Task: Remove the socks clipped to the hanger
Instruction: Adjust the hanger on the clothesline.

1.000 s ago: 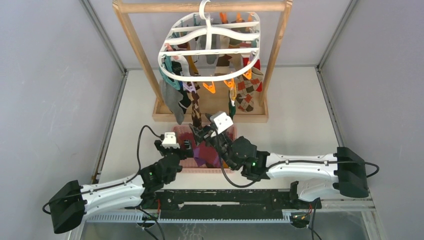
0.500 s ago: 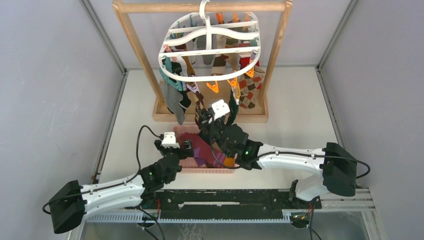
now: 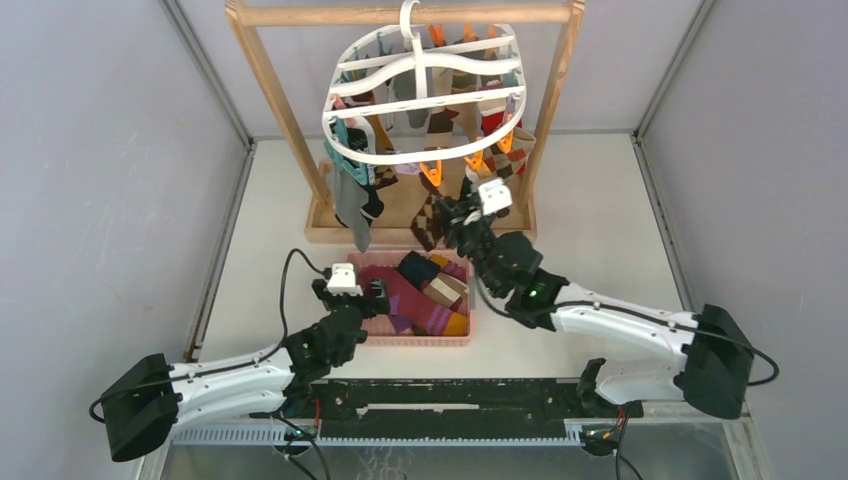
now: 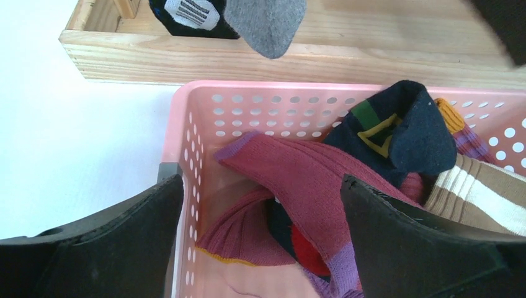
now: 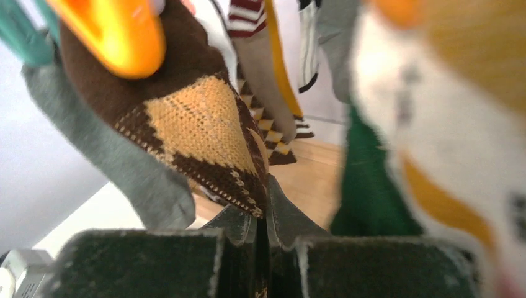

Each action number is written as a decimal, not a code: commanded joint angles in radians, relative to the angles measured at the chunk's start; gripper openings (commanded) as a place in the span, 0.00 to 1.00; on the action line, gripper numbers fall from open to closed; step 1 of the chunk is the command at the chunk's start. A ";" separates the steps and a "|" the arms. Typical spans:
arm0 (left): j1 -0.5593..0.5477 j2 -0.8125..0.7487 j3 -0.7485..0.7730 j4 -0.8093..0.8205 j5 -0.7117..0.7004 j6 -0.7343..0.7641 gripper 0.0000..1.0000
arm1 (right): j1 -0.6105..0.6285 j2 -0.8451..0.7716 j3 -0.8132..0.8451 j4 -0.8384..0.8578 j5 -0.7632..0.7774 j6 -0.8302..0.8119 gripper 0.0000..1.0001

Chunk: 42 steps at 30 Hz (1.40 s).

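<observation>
White plastic makes the oval hanger (image 3: 430, 100), which hangs by its hook from the top bar of the wooden stand (image 3: 268, 90) in the upper middle of the top view. The socks (image 3: 352, 200) dangle below its ring from orange and teal clips, above the stand's base. More of them lie in the pink basket (image 3: 415, 341), in the lower middle of the frame, just in front of that base.

The right gripper (image 3: 455, 215) reaches up from the lower right to the hanging row, under the front right part of the ring. In its wrist view we see the fingers (image 5: 288, 226) pressed together with almost no gap, and the middle of a brown argyle sock (image 5: 198, 130) with a mustard diamond is nipped between them. An orange clip (image 5: 111, 31) sits at the top of this sock, in the upper left of that frame. A grey sock (image 5: 124, 167) hangs behind it, and a green sock (image 5: 366, 186), blurred, is to the right.

The left gripper (image 3: 376, 296) hovers over the left end of the basket. Its fingers stand wide apart and hold nothing. Beyond them we see a maroon sock (image 4: 310, 180), a navy sock (image 4: 403, 130) and a beige striped sock (image 4: 490, 192) lying in the basket.
</observation>
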 commanded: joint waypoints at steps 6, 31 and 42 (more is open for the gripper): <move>-0.003 0.051 0.031 0.049 0.014 -0.003 1.00 | -0.231 -0.189 -0.074 -0.063 -0.196 0.210 0.06; -0.004 0.014 0.052 -0.001 0.013 0.015 1.00 | -0.819 0.064 0.156 -0.139 -0.631 0.520 0.07; -0.004 0.063 0.064 0.022 0.004 0.023 1.00 | -0.815 0.063 0.135 -0.190 -0.643 0.494 0.44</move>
